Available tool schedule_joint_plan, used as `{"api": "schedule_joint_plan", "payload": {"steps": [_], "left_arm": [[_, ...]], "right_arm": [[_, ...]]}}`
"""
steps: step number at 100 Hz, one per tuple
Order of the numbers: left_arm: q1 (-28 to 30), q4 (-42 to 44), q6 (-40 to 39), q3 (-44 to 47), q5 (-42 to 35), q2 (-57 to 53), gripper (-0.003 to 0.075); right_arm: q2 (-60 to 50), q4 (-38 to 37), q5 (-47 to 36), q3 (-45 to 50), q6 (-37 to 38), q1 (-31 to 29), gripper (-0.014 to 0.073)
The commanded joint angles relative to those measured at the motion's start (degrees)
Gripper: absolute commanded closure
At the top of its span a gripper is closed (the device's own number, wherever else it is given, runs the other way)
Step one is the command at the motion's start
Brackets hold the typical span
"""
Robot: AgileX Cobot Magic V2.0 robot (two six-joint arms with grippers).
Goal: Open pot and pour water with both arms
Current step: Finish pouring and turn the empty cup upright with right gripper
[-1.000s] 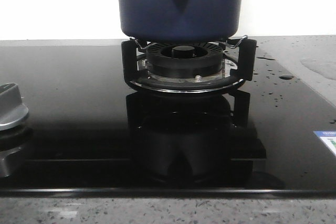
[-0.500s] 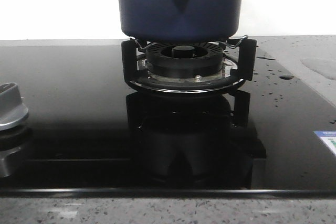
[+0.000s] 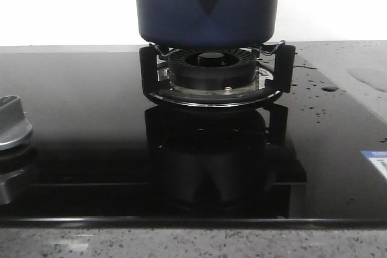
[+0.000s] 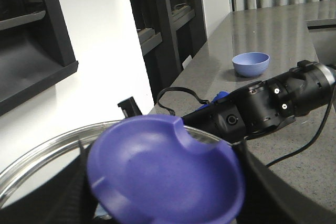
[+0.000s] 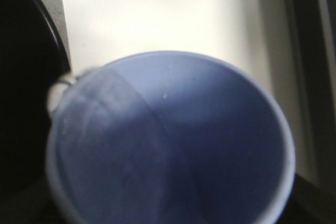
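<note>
Above the burner, the pot; end effector poses apparently hidden.

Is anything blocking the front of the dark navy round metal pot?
Nothing visible does. The black burner ring sits under the dark navy pot; water droplets lie right of it, a silver knob far left.

Left wrist view: other arm visible, a matte black cylindrical housing with small silver screw heads, a round recessed port, a silver ring at its far end, and a blue cup. Thin black cables loop off both ends.
</note>
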Motion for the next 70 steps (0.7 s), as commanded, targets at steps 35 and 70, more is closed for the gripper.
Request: {"api": "schedule_joint_plan", "payload": {"steps": [35, 70], "left_arm": [[0.09, -5.00, -0.65, -1.60, -2.42, -1.55, 0.0460], [0.09, -3.09, -0.65, -1.60, -2.42, -1.55, 0.0460]], "right_arm": [[1.24, -24.67, -2.48, -2.58, -0.56, 0.10, 0.0354], [1.34, -49.64, 1.51, -2.58, -0.56, 0.10, 0.0354]]}}
